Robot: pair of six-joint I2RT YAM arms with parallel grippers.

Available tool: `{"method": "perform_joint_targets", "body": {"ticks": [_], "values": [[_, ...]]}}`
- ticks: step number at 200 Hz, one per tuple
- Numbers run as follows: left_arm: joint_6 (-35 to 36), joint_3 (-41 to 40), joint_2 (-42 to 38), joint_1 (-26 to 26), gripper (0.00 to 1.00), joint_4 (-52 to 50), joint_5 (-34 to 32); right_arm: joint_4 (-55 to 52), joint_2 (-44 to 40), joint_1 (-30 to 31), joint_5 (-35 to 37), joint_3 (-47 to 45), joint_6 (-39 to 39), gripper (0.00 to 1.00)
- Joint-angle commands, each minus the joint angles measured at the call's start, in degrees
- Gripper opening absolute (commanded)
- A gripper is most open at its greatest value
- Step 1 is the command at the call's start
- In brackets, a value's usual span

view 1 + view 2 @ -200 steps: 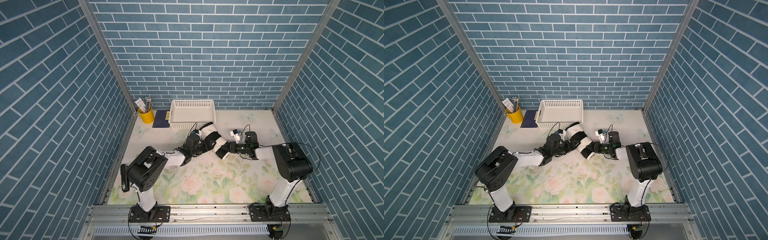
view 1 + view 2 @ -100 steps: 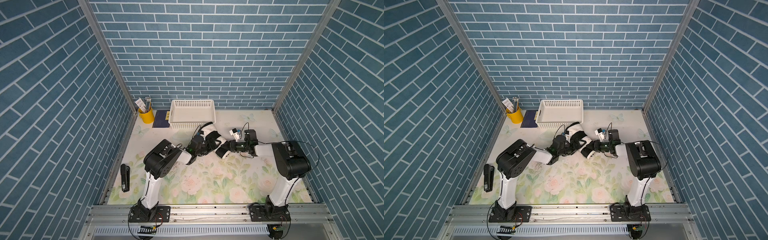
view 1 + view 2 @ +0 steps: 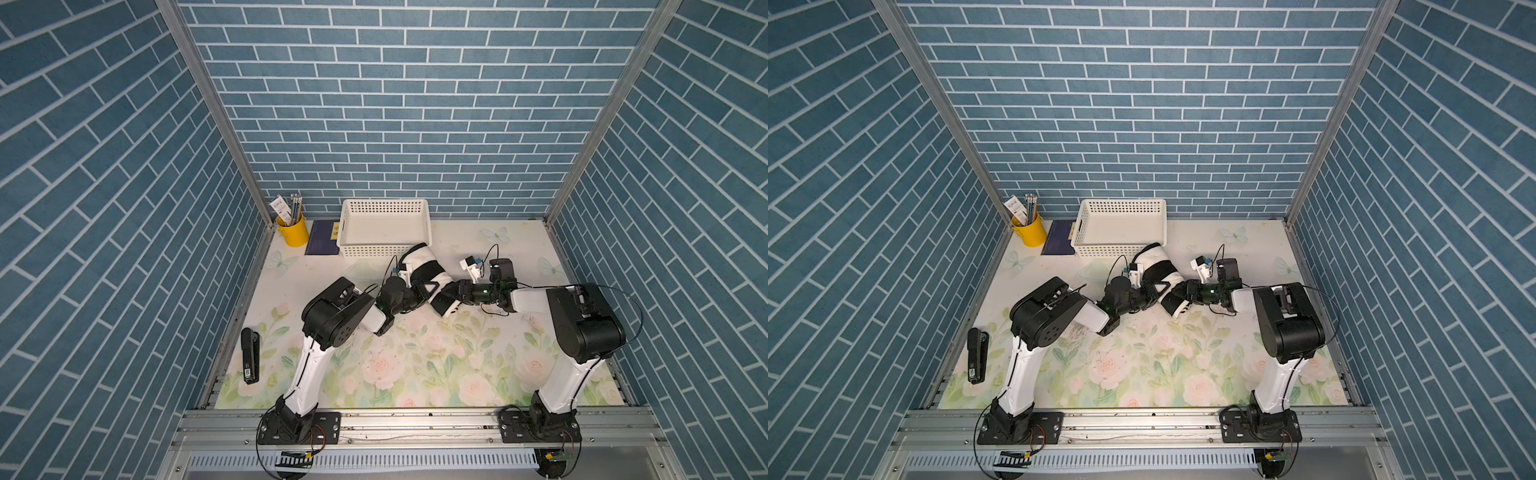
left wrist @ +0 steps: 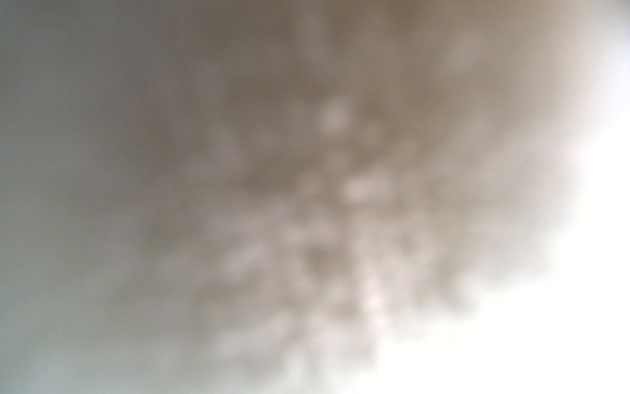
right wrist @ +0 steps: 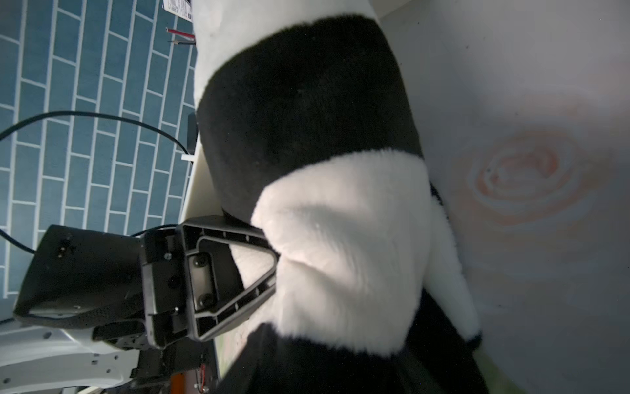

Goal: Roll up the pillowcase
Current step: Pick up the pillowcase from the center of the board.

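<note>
Pillowcase [image 3: 420, 261] roll lies diagonally from the white basket [image 3: 386, 250]; left gripper [image 3: 430, 287] pinches its white stripe midway, right gripper [image 3: 449, 293] at the near end, jaws indiscernible.

Rolled into a thick, plush bundle, the pillowcase [image 3: 426, 270] lies on my table [image 3: 457, 237], in front of the basket and about midway between the side edges. Broad black and cream-white stripes ring the roll, which runs diagonally, near end angled rightward. Up close, the pillowcase [image 5: 306, 119] shows furry pile.
</note>
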Motion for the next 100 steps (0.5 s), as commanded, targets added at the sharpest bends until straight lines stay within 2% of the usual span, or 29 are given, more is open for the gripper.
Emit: {"method": "perform_joint_targets", "body": {"ticks": [1,26,53,79,100], "values": [[-1.0,-1.5,-1.9,-0.3,0.25,5.2,-1.0,-8.5,-4.5,0.5,5.4,-2.6,-3.0,1.0],[-1.0,-4.4,-8.0,-0.3,0.25,4.2,-2.0,-11.6,-13.1,0.4,10.2,-3.0,-4.8,1.0],[0.9,-4.6,-16.2,-0.3,0.25,-1.8,-4.2,-14.6,-21.7,0.2,14.8,-2.7,-5.7,1.0],[4.0,0.5,-20.8,0.9,0.23,-11.2,-6.5,-17.5,-26.7,0.2,18.3,-0.9,-6.0,1.0],[4.0,5.4,-20.5,3.0,0.23,-13.0,-7.0,-18.8,-28.9,0.2,20.0,0.9,-6.0,1.0]]}}
